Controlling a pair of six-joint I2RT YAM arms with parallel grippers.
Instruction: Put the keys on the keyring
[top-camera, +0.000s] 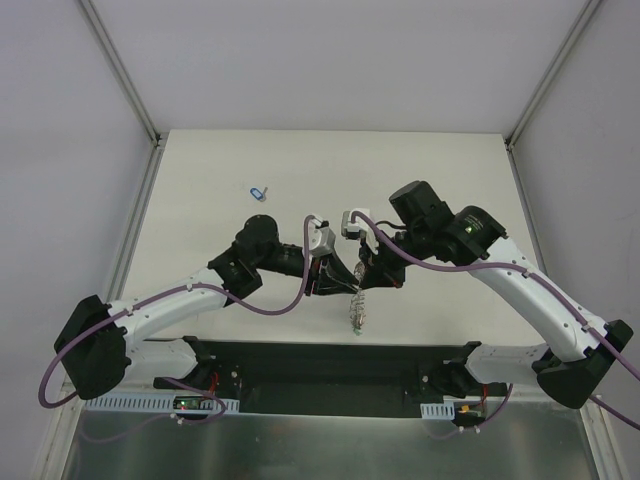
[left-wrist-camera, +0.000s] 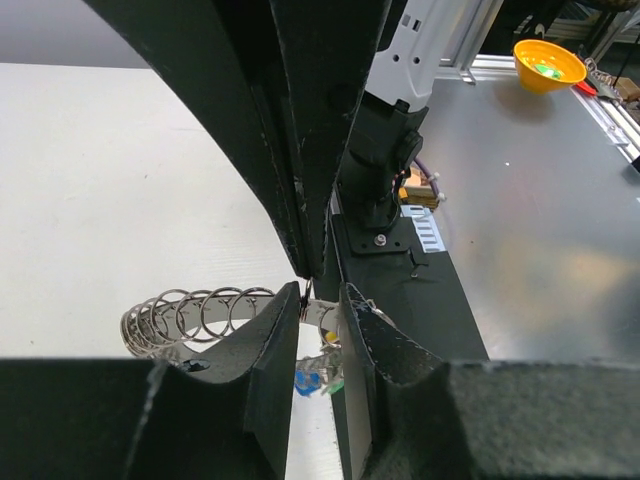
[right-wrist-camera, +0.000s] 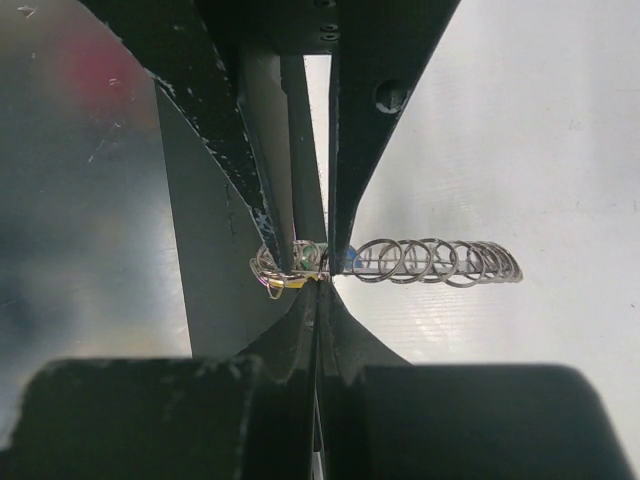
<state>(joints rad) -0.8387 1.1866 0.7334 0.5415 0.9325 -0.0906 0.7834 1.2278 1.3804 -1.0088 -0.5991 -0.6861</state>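
The keyring (top-camera: 358, 312) hangs on edge between the two arms, above the table's near edge. My right gripper (right-wrist-camera: 320, 282) is shut on its rim, with the wire loops (right-wrist-camera: 430, 262) fanning out to the right. In the left wrist view my left gripper (left-wrist-camera: 320, 290) straddles the ring's rim with its jaws narrowly apart, right under the right gripper's pinched tips. Keys with blue (left-wrist-camera: 308, 382) and yellow (left-wrist-camera: 330, 338) tags dangle in that gap, and more loops (left-wrist-camera: 190, 312) stretch to the left. One blue-tagged key (top-camera: 259, 191) lies alone on the table at the far left.
A black base plate (top-camera: 330, 365) runs along the near edge under the arms. In the left wrist view an orange bowl (left-wrist-camera: 548, 62) sits on the grey metal surface beyond the table. White walls with metal posts close the table in on three sides.
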